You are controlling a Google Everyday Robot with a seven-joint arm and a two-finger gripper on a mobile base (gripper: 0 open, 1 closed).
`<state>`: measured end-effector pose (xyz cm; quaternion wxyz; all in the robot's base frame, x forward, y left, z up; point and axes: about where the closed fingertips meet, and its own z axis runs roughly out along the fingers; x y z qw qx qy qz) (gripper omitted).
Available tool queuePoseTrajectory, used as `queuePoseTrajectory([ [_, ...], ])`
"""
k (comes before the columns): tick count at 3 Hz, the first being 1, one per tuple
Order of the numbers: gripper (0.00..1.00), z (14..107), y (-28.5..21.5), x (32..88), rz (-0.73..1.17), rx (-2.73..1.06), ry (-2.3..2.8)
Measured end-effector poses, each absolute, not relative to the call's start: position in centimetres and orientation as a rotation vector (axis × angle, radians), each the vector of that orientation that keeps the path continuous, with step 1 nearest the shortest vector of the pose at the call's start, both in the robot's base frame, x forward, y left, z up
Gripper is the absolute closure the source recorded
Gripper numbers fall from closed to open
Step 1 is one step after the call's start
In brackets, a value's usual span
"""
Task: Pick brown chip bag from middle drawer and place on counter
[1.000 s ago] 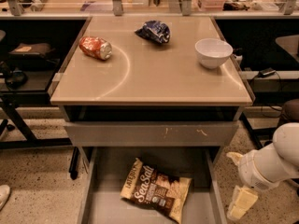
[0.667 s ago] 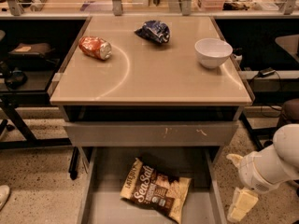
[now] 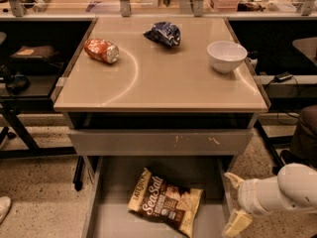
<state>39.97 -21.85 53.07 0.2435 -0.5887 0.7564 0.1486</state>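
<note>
The brown chip bag (image 3: 166,206) lies flat in the open middle drawer (image 3: 114,182), with its white "Sea Salt" lettering facing up. The beige counter (image 3: 163,78) is above the drawer. My gripper (image 3: 234,201) is at the lower right, just outside the drawer's right wall and to the right of the bag. Its two cream fingers (image 3: 237,223) are spread apart and hold nothing.
On the counter are a red-orange can (image 3: 101,50) lying at the left, a dark blue bag (image 3: 163,33) at the back middle and a white bowl (image 3: 226,55) at the right. A grey scuffed drawer front (image 3: 158,142) sits closed above the open drawer. Dark shelves flank the counter.
My gripper has shifted a little to the left, toward the drawer's right wall. The bag and the things on the counter have not moved.
</note>
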Motion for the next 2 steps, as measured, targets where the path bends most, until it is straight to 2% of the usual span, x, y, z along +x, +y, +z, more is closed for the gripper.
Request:
queuePoseTrajectory([
  [1, 0.00, 48.70, -19.72, 40.56, 0.497, -1.536, 1.937],
  [2, 0.00, 48.79, -19.74, 40.59, 0.495, -1.536, 1.937],
])
